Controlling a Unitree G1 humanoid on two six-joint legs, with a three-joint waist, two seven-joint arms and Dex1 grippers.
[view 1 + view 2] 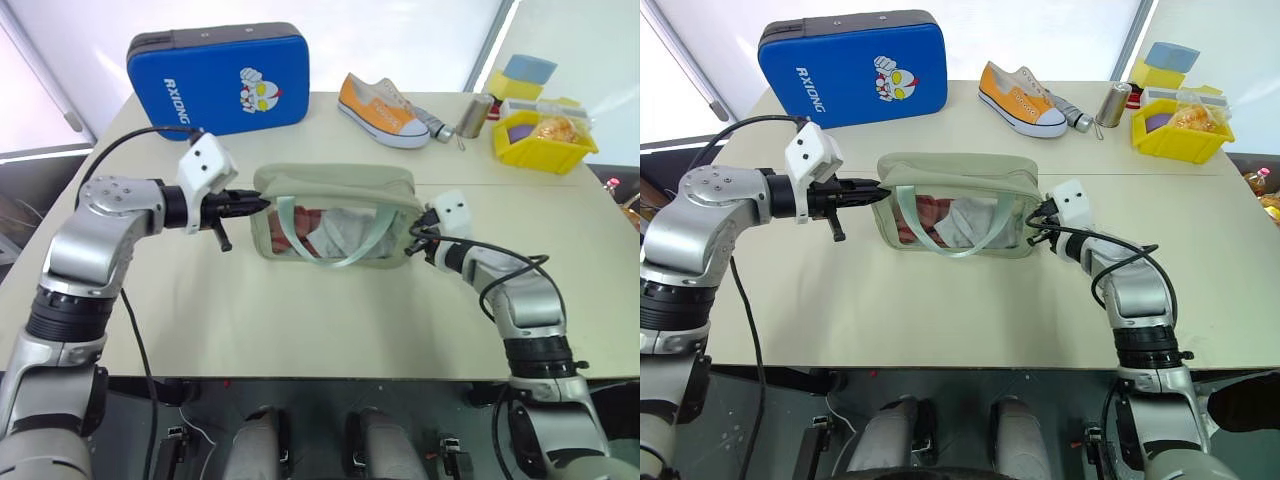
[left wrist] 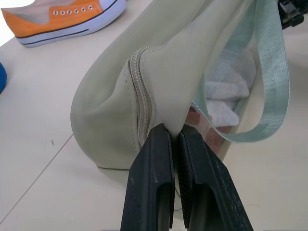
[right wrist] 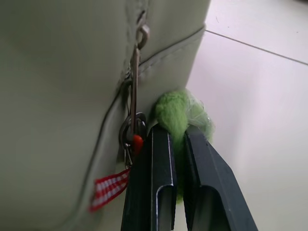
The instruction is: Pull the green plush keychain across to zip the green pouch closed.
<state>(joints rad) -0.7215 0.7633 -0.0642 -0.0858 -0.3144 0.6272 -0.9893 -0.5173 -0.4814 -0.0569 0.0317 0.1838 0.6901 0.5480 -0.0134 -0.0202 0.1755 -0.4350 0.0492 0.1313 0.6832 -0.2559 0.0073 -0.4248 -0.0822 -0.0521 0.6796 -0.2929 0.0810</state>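
Observation:
The green pouch [image 1: 335, 190] lies across the middle of the table, clear window facing me and mint strap [image 1: 285, 228] looping over it. My left gripper [image 1: 262, 203] is shut on the fabric at the pouch's left end, just beside the zipper [image 2: 142, 96]. At the pouch's right end, my right gripper [image 3: 177, 132] is shut on the green plush keychain [image 3: 175, 113]. The keychain hangs beside a metal clip [image 3: 134, 96] and a red-and-white checked tag [image 3: 109, 188]. In the head views the keychain is hidden behind the right gripper [image 1: 415, 240].
A blue cartoon-printed case [image 1: 220, 80] stands at the back left. An orange shoe [image 1: 383, 108], a metal cylinder [image 1: 475, 115] and a yellow bin [image 1: 545, 140] sit at the back right. Bare tabletop [image 1: 300, 320] runs from the pouch to the front edge.

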